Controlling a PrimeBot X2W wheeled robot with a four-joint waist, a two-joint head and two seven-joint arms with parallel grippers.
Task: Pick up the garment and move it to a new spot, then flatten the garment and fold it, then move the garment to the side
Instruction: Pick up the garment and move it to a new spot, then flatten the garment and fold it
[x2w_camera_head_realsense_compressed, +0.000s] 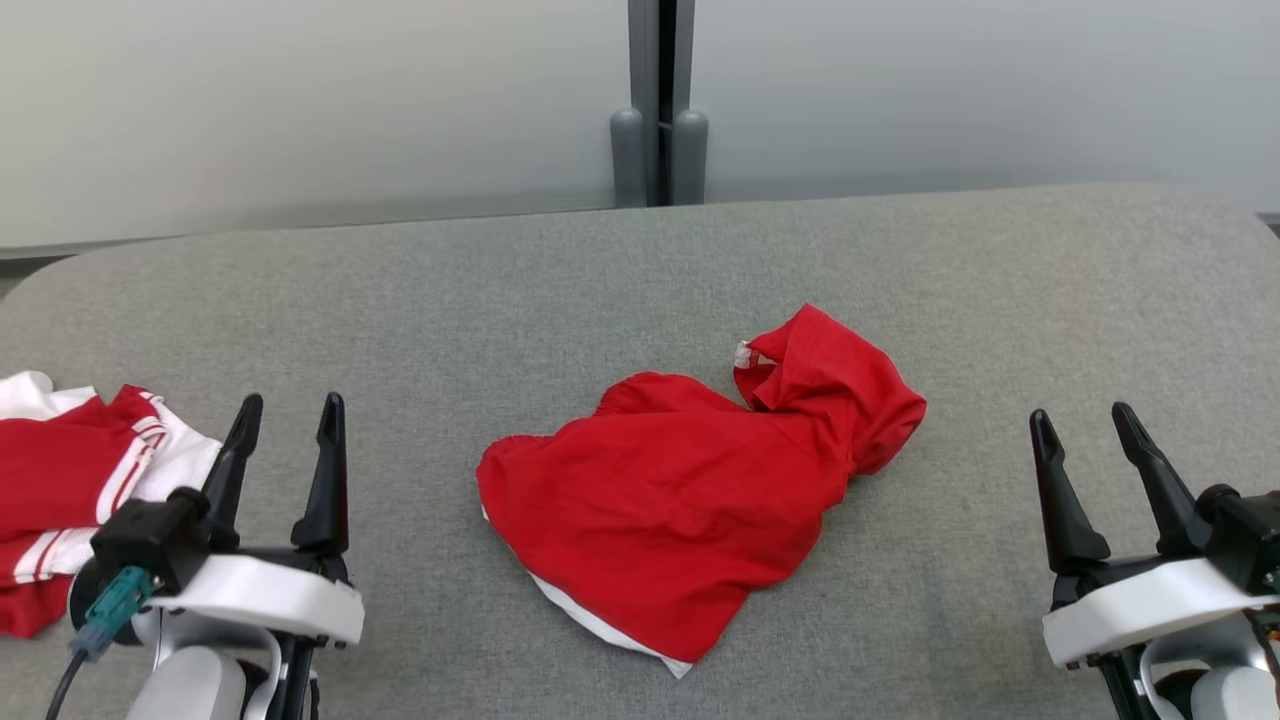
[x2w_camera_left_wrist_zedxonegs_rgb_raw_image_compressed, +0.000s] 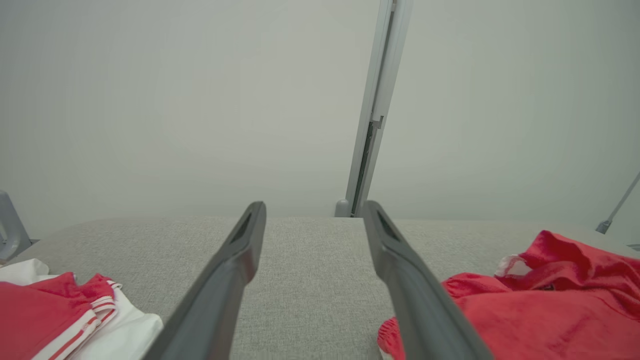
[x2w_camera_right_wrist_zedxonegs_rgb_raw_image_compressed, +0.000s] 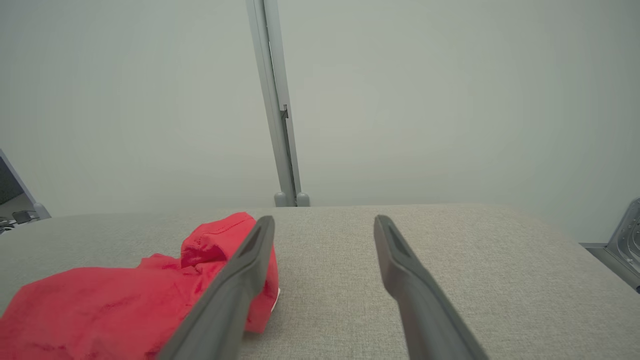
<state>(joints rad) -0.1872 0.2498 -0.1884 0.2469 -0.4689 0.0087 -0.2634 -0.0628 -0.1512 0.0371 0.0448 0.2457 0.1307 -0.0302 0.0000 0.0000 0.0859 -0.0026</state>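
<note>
Free room and obstacles. I have bare table (x2w_camera_head_realsense_compressed: 420, 300) between my left tool (x2w_camera_head_realsense_compressed: 292, 400) and the garment (x2w_camera_head_realsense_compressed: 690, 500), and a wider bare strip from the garment to my right tool (x2w_camera_head_realsense_compressed: 1081, 412). Behind the garment the table runs open to the wall (x2w_camera_head_realsense_compressed: 300, 100) and its post (x2w_camera_head_realsense_compressed: 660, 100). Folded clothes (x2w_camera_head_realsense_compressed: 70, 480) crowd the left tool's outer side, at the table's left edge.

Garment (x2w_camera_head_realsense_compressed: 680, 510): was soft, matt cloth.
Table cover (x2w_camera_head_realsense_compressed: 500, 300): was rough woven fabric, matt.
Left gripper fingers (x2w_camera_left_wrist_zedxonegs_rgb_raw_image_compressed: 220, 290): looked like smooth, matt plastic.
</note>
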